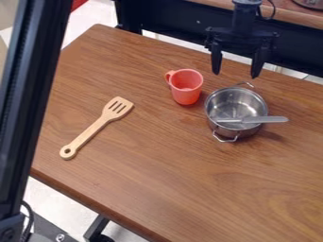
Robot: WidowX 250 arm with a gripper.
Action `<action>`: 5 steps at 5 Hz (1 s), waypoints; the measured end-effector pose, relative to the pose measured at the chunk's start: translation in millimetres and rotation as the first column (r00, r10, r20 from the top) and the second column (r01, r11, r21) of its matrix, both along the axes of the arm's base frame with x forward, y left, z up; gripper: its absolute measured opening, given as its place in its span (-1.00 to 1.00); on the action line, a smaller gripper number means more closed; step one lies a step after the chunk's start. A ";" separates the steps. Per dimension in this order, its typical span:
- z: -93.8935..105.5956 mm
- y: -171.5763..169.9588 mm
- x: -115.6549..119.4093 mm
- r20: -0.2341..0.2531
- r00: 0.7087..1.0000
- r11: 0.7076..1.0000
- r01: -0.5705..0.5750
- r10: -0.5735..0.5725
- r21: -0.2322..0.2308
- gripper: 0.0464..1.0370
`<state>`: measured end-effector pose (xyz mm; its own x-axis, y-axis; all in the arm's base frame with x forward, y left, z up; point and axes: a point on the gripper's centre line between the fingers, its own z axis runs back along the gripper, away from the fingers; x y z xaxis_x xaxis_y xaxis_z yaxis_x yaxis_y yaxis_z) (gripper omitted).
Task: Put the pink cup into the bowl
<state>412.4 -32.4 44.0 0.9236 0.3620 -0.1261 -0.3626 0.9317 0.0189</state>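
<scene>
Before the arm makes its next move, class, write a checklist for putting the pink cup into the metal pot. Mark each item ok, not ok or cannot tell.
1. Pincer open and empty: ok.
2. Pincer lined up over the cup: not ok, it hangs off to one side.
3. Cup upright on the table: ok.
4. Pot opening unobstructed: not ok, a utensil lies across it.
5. Cup's exact fit beside the utensil: cannot tell.
</scene>
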 end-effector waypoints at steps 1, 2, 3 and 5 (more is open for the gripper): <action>-20.0 1.0 -5.3 -0.045 0.999 1.000 -0.014 0.014 0.005 0.91; -40.1 12.8 -12.4 -0.028 0.994 0.994 -0.109 0.109 0.012 0.91; -24.2 27.7 -16.7 0.039 0.990 0.990 -0.136 0.137 -0.021 0.91; 10.4 70.4 -25.6 0.173 0.945 0.960 -0.265 0.278 -0.092 0.91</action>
<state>386.8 38.0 54.4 0.8008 0.5989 0.0025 -0.5935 0.7942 -0.1302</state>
